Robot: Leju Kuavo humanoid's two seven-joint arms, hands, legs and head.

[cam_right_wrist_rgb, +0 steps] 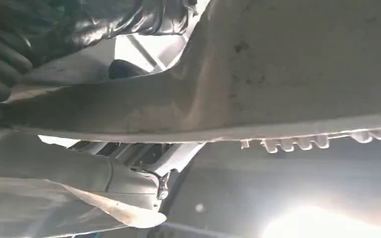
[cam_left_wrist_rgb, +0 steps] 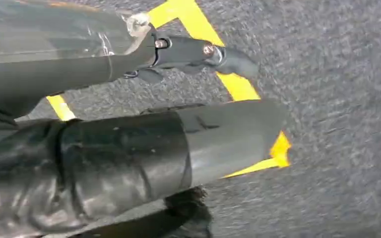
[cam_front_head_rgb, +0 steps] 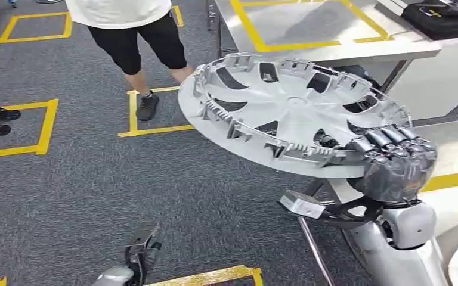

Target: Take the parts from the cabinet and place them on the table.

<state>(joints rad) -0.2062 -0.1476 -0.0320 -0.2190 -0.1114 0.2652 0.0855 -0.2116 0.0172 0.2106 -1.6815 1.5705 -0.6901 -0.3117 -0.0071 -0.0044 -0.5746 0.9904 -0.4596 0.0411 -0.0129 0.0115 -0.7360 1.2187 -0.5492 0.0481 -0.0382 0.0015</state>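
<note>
A person's legs [cam_front_head_rgb: 140,53] stand on the carpet [cam_front_head_rgb: 95,190] left of the table [cam_front_head_rgb: 310,30].

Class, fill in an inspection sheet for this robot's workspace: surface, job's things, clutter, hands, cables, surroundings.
Surface: white table ahead, yellow tape outline on top.
Job's things: silver wheel cover, inner side up, held tilted in the air short of the table.
Clutter: black case on the table's far right corner.
Hands: right hand grips the wheel cover's rim; left hand hangs low, holding nothing, fingers apart.
Cables: nothing seen.
Surroundings: grey carpet with yellow tape squares; a person stands ahead on the left.
</note>
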